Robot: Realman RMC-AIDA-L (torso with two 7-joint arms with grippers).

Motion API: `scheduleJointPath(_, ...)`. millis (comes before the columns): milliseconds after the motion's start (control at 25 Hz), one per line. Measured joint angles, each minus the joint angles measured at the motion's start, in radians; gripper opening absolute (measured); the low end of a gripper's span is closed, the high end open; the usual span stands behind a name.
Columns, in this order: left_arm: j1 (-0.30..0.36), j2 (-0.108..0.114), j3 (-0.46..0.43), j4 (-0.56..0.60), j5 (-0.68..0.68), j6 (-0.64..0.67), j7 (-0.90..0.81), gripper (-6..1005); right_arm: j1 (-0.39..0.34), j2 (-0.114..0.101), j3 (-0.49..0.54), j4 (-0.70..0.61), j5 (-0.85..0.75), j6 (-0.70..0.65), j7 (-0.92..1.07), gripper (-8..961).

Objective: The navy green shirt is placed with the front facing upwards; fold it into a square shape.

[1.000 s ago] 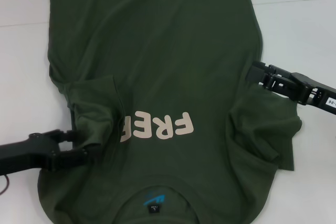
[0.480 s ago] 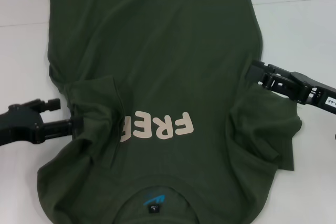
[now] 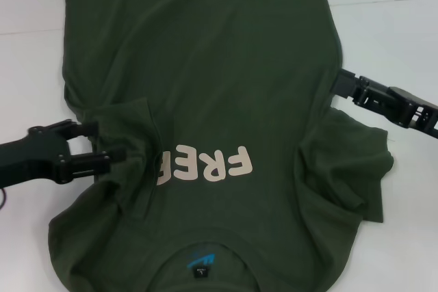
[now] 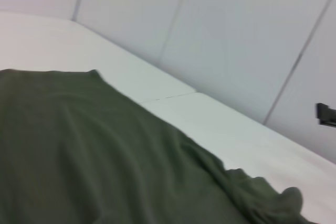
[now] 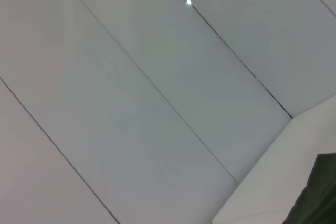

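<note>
- Table (image 3: 27, 87): white surface under everything; a seam line runs across its far part; bare areas show on both sides of the garment. The near edge is out of frame.
- Wall panels (image 5: 131, 77): pale, with thin dark joints, filling most of the right wrist view and the background of the left wrist view.
- Navy green shirt (image 3: 205, 80): spread flat between the two grippers, front up, collar toward the robot and hem at the far side. The hem's far edge and the collar's near part are cut off in the head view. Both sleeves are bunched and folded inward, so their outlines are hard to trace. In the left wrist view only a plain green expanse and one crumpled end appear; in the right wrist view only a dark sliver at one corner.
- "FREE" lettering (image 3: 205, 164): pale block letters on the chest; the last letter is partly buried under the bunched sleeve fold beside the left gripper.
- Left gripper (image 3: 109, 141): at the shirt's left sleeve, fingers spread apart above the cloth; nothing is clamped.
- Right gripper (image 3: 337, 85): tip hovering over the shirt's right edge, just beyond the crumpled right sleeve; finger spacing cannot be made out.
- Blue logo (image 3: 200, 260): small mark inside the collar, well nearer the robot than both grippers.
</note>
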Motion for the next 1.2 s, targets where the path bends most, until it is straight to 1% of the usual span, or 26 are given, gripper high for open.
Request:
scheduleJointPath(200,-0.027,-0.001,0.014,-0.054,-0.014,0.003,0.028,904,0.011,-0.001,0.006,0.0,0.0,-0.001,0.009,919)
scheduleJointPath(440,-0.033,-0.001,0.009,-0.069,-0.052,0.0,0.043,904,0.012,0.004,-0.001,-0.007,-0.005,0.007,0.009,918)
scheduleJointPath(480,-0.028,-0.001,0.004,-0.071,-0.088,-0.006,0.059,904,0.01,0.003,-0.001,-0.008,-0.005,0.005,0.008,918)
scheduleJointPath(560,-0.026,-0.001,0.002,-0.071,-0.104,-0.01,0.066,903,0.003,-0.006,0.0,-0.009,-0.006,0.003,0.008,918)
scheduleJointPath(600,-0.025,-0.001,-0.003,-0.072,-0.115,-0.013,0.069,903,-0.002,-0.012,0.001,-0.008,-0.006,0.003,0.009,918)
scheduleJointPath(720,-0.024,0.0,-0.018,-0.072,-0.126,-0.018,0.069,903,-0.014,-0.02,0.007,-0.005,-0.003,-0.004,0.01,917)
scheduleJointPath(1040,-0.001,0.002,-0.069,-0.071,-0.127,-0.024,0.072,903,-0.022,-0.016,0.009,-0.009,-0.002,-0.013,0.002,917)
scheduleJointPath(1200,0.012,0.002,-0.112,-0.069,-0.135,-0.013,0.076,903,-0.029,-0.019,0.009,-0.009,-0.003,-0.014,0.002,916)
